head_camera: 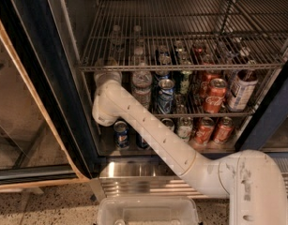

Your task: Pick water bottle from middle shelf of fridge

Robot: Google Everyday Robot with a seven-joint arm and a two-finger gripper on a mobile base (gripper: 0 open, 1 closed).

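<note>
The fridge point(45, 78) stands open with its dark frame on the left. A clear ribbed water bottle point(141, 87) stands at the front left of the middle shelf point(218, 112), a silver wire rack. More clear bottles point(116, 37) show through the rack above, farther back. My white arm point(153, 132) reaches up from the lower right into the shelf's left end. My gripper point(107, 75) is just left of the water bottle, right under the upper rack's front bar, mostly hidden by my own wrist.
Soda cans fill the middle shelf right of the bottle: a blue can point(165, 96), red cola cans point(215, 95) and a dark bottle point(240, 90). More cans point(121, 134) stand on the bottom level. The ribbed steel base panel point(134, 184) and a white tray point(148, 212) lie below.
</note>
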